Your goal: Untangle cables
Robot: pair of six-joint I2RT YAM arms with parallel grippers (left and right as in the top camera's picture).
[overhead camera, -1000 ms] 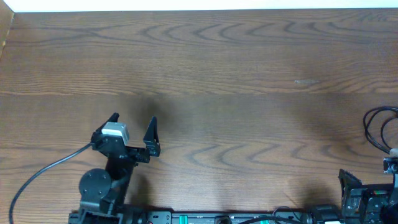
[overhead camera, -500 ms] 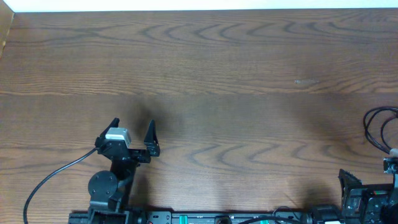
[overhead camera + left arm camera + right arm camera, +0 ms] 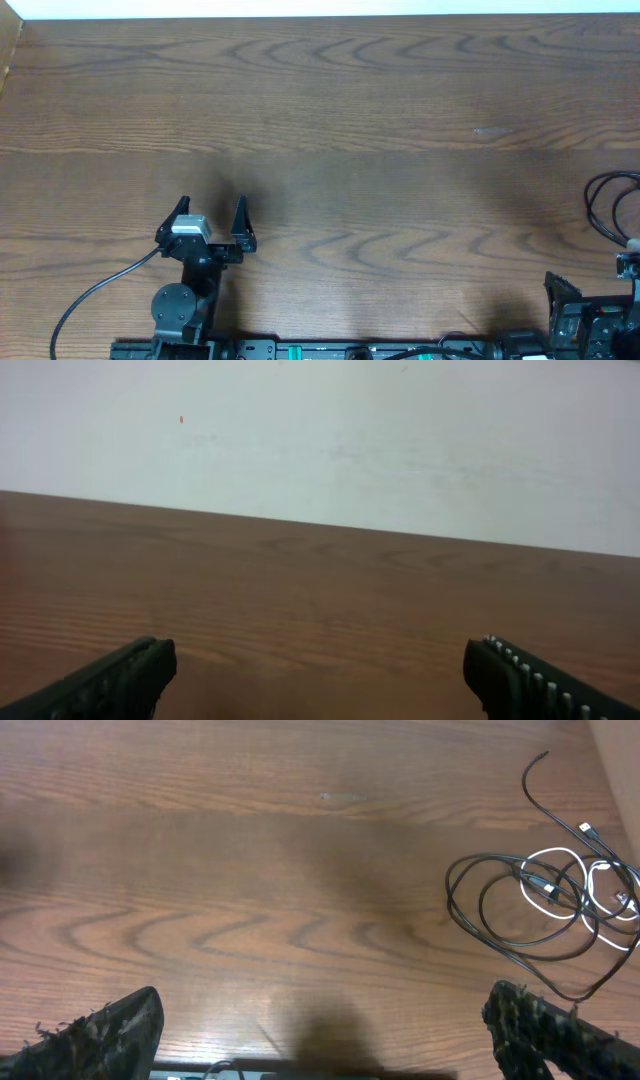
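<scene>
The cables (image 3: 545, 895) lie in a tangled coil at the right of the right wrist view: black loops with a white cord woven through and small plug ends. In the overhead view only black loops (image 3: 610, 205) show at the right edge of the table. My left gripper (image 3: 212, 215) is open and empty near the front left; its fingers (image 3: 320, 675) hover over bare wood. My right gripper (image 3: 325, 1025) is open and empty, well to the left of the coil. In the overhead view it (image 3: 585, 300) sits at the front right corner, partly cut off.
The wooden table (image 3: 330, 110) spreads wide between the arms. A white wall (image 3: 320, 440) stands behind its far edge. The left arm's thick black wire (image 3: 95, 290) trails to the front left. The arm bases run along the front edge.
The left arm has drawn back toward the front edge, its gripper still open. The right arm and the cables have not moved.
</scene>
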